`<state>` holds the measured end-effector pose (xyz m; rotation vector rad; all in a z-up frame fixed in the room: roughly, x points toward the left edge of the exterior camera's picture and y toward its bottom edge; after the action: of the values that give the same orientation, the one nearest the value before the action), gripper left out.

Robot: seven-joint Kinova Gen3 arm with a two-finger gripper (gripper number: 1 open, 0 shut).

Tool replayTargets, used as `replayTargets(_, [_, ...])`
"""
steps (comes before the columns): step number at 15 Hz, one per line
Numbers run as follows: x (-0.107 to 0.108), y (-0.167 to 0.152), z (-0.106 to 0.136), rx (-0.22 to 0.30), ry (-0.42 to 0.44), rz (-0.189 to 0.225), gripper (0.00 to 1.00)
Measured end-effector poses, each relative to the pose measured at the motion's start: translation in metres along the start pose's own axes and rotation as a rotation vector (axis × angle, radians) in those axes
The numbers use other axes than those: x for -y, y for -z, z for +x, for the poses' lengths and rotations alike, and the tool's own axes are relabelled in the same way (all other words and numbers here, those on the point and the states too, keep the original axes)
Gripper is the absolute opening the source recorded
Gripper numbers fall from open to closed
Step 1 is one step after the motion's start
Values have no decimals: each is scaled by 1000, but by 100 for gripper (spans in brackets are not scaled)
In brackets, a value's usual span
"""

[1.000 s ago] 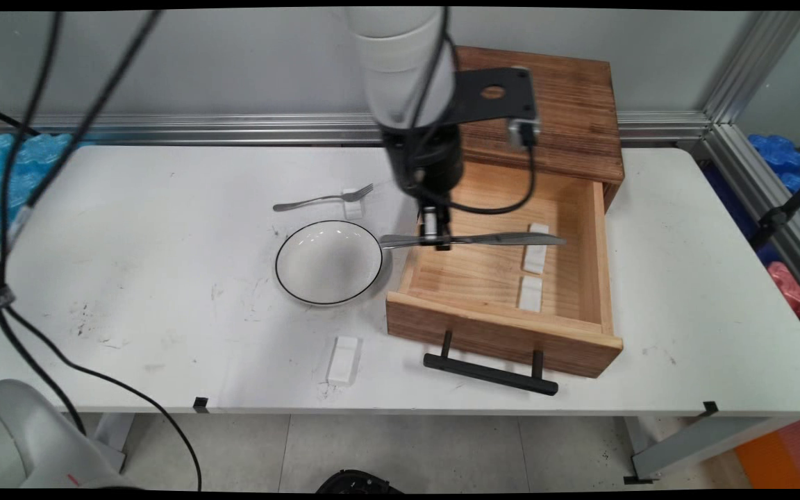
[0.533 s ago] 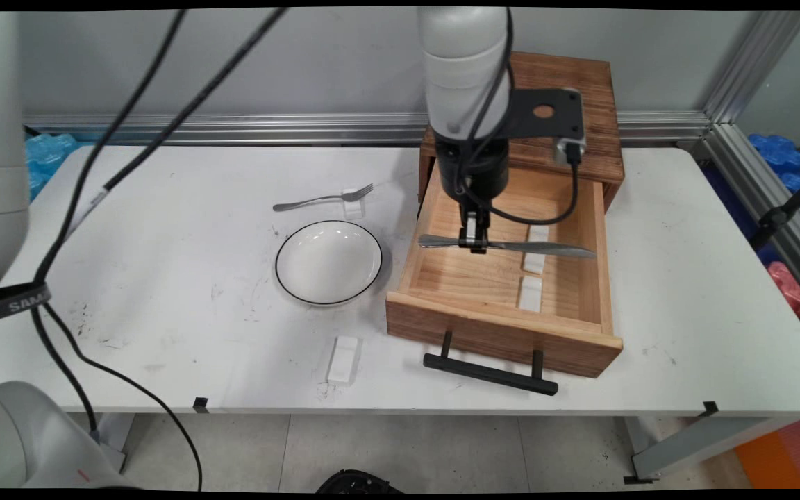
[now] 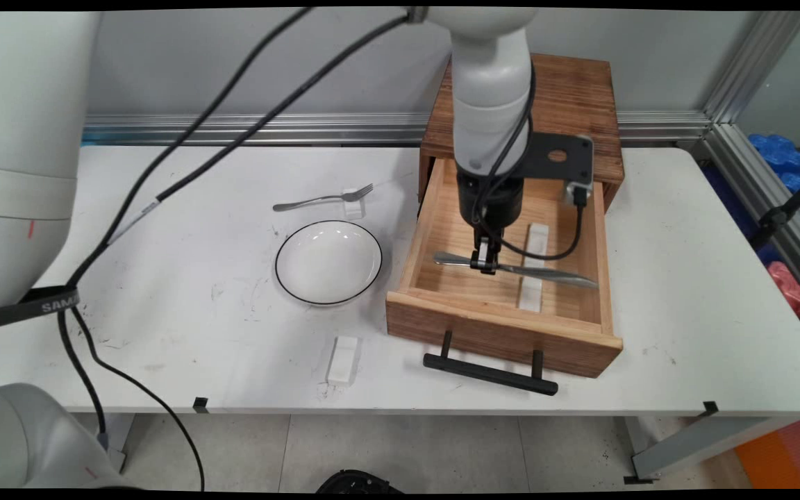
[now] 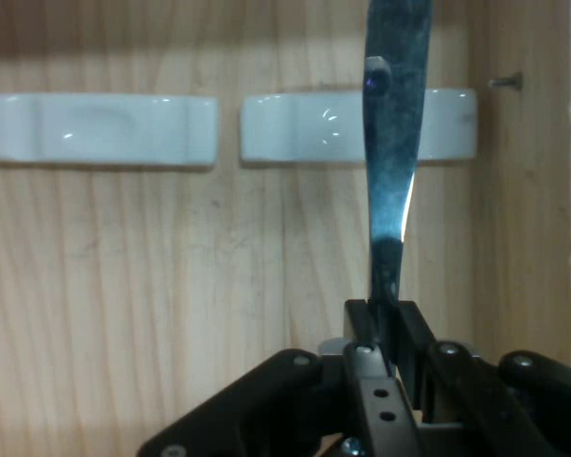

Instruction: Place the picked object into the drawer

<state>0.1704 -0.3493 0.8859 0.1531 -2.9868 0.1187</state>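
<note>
My gripper [image 3: 487, 264] is shut on a steel knife [image 3: 553, 276] and holds it level, low inside the open wooden drawer [image 3: 504, 326]. The handle points left and the blade right, crossing over the nearer of two white rests [image 3: 531, 294] on the drawer floor; the farther rest [image 3: 537, 237] lies behind it. In the hand view the gripper [image 4: 385, 324] pinches the knife [image 4: 396, 143], whose blade runs up over the right-hand rest [image 4: 305, 126], with the other rest [image 4: 103, 129] to its left.
A white bowl with a dark rim [image 3: 328, 262] sits left of the drawer. A fork [image 3: 317, 200] leans on a small white rest behind it. Another white rest [image 3: 344, 360] lies near the table's front edge. The drawer's black handle [image 3: 490, 373] sticks out toward the front.
The gripper has carried the knife to the right from over the drawer's left wall and then down into the drawer, closer to the white rests.
</note>
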Motion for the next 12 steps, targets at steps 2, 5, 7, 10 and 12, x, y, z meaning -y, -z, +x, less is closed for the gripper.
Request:
replayTargets(2, [3, -14, 1, 8, -14, -8, 0])
replayTargets(5, [6, -30, 0, 17, -28, -17, 0])
replayTargets(7, [9, -40, -1, 23, -33, -22, 0])
replayTargets(10, [13, -54, -3, 28, -41, -28, 0])
replayTargets(12, [15, -60, -3, 29, -41, -31, 0])
